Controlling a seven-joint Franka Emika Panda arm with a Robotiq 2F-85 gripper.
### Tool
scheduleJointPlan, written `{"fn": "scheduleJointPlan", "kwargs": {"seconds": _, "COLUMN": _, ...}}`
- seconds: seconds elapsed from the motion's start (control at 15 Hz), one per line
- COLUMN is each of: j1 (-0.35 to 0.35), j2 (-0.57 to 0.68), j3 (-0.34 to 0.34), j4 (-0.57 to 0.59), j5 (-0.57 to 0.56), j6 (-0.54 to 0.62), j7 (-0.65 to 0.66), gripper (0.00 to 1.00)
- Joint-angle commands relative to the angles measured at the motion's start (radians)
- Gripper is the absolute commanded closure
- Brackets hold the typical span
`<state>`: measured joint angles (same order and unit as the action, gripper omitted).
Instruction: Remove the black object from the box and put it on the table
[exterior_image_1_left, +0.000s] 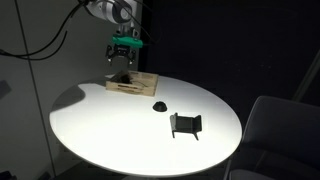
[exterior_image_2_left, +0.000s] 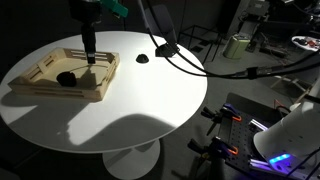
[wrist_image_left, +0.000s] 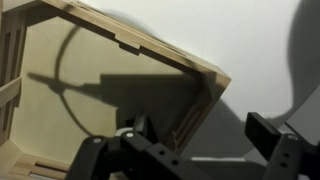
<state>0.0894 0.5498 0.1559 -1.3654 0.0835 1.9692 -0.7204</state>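
The box is a shallow pale wooden tray (exterior_image_2_left: 60, 95) on the far part of the white round table (exterior_image_2_left: 150, 100), seen in both exterior views (exterior_image_1_left: 131, 91). The small black object (exterior_image_2_left: 66, 76) lies inside the tray close to one side wall. My gripper (exterior_image_2_left: 90, 57) hangs over the tray's end, to the side of the black object and apart from it. In the wrist view the gripper (wrist_image_left: 205, 140) is open and empty, with the tray's corner rim (wrist_image_left: 150, 45) below and between the fingers. The black object is out of the wrist view.
A low black dome (exterior_image_1_left: 157, 106) and a larger black bracket-like stand (exterior_image_1_left: 185, 124) sit on the table (exterior_image_1_left: 100, 125) to the right of the tray. A grey chair (exterior_image_1_left: 275, 125) stands at the table's edge. Cables and equipment (exterior_image_2_left: 240, 45) lie off the table.
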Motion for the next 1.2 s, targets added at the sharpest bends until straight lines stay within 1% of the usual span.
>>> {"fn": "scheduleJointPlan", "kwargs": {"seconds": 0.0, "j1": -0.012, "j2": 0.083, "j3": 0.012, "j4": 0.097, "j5": -0.041, "j6": -0.010, "j7": -0.077, "gripper": 0.00}}
{"fn": "scheduleJointPlan", "kwargs": {"seconds": 0.47, "j1": -0.010, "j2": 0.184, "j3": 0.017, "j4": 0.181, "j5": -0.079, "j6": 0.038, "j7": -0.198, "gripper": 0.00}}
{"fn": "scheduleJointPlan", "kwargs": {"seconds": 1.13, "j1": 0.020, "j2": 0.298, "j3": 0.030, "j4": 0.301, "j5": -0.087, "j6": 0.089, "j7": -0.306, "gripper": 0.00}}
